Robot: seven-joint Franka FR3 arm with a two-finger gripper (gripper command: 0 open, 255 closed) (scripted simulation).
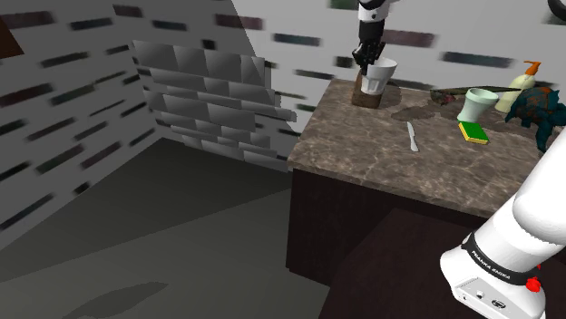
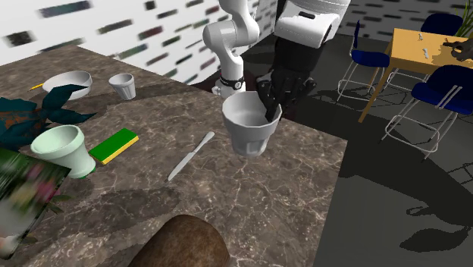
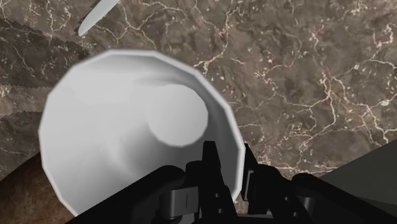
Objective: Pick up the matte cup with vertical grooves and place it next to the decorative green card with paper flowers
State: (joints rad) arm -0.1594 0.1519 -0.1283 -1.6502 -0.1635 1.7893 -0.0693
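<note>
White cup (image 2: 246, 136) has its rim pinched between black jaws.

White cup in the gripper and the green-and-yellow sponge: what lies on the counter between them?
A pale knife lies between the white cup and the sponge, seen in the second exterior view.
</note>
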